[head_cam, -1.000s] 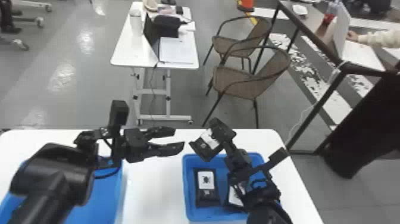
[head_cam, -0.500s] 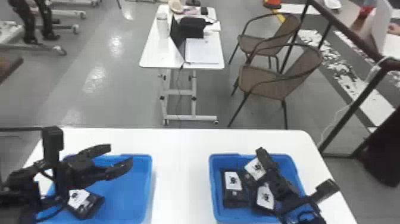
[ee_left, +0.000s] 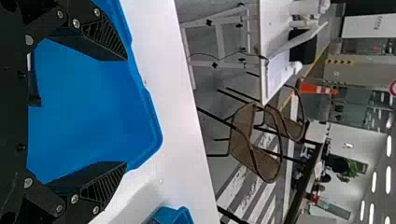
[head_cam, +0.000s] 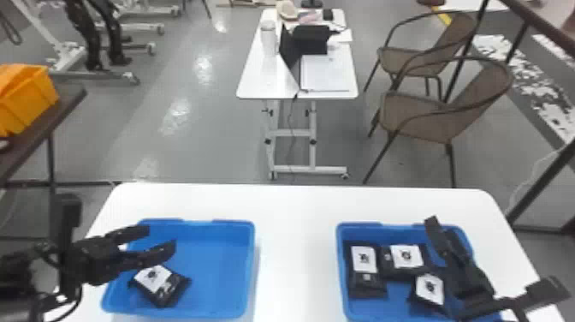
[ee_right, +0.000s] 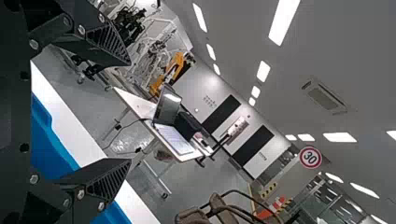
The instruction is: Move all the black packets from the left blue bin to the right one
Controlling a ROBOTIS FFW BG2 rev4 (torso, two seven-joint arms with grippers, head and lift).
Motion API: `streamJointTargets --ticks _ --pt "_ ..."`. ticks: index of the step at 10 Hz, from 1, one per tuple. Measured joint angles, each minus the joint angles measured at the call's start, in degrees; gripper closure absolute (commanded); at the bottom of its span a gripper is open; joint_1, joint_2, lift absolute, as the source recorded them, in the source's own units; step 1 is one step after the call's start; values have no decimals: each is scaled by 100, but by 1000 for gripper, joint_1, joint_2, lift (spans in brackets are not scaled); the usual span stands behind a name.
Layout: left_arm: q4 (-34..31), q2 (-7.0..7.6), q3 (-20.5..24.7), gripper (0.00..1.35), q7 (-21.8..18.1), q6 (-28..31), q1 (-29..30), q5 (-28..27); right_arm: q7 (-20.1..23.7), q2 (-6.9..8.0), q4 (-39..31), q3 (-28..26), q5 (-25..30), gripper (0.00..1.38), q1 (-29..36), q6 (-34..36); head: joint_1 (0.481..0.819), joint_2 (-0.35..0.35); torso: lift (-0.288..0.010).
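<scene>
My left gripper point(head_cam: 163, 240) is open above the left blue bin point(head_cam: 214, 227), over its left part. One black packet point(head_cam: 160, 284) with a white label lies in that bin, just below the fingers. In the left wrist view the left gripper point(ee_left: 126, 112) has nothing between its fingers, with the blue bin floor point(ee_left: 88, 107) behind. In the right blue bin point(head_cam: 342, 240) lie three black packets point(head_cam: 369, 282), point(head_cam: 405, 257), point(head_cam: 429, 289). The right gripper point(head_cam: 443, 231) is over that bin's right side; in the right wrist view the gripper point(ee_right: 130, 112) is open and holds nothing.
Both bins stand on a white table point(head_cam: 295, 240), with a strip of tabletop between them. Beyond its far edge are a smaller white table point(head_cam: 256, 81) and brown chairs point(head_cam: 432, 115). An orange bin point(head_cam: 28, 100) sits on a dark table at the far left.
The packet the right gripper held a second ago now rests in the right bin, released, and that gripper is clear of it. The head view has swung left, bringing more of the left bin into sight.
</scene>
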Motion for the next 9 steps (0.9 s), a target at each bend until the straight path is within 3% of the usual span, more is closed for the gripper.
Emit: streamJointTargets --ticks 3,4,7,9 --pt "0 -525 221 280 3 1074 57 -768 0 0 -172 11 -60 208 171 121 695 82 0" --pt "0 -586 191 282 10 1288 33 -1061 0 0 -181 11 -68 208 190 145 695 85 0" --pt "22 -513 92 297 98 1698 -70 -1735 0 0 -173 11 -85 208 186 194 695 118 0" --pt "236 -426 45 305 242 1743 -154 -1859 22 0 -138 11 -127 208 200 197 695 135 0"
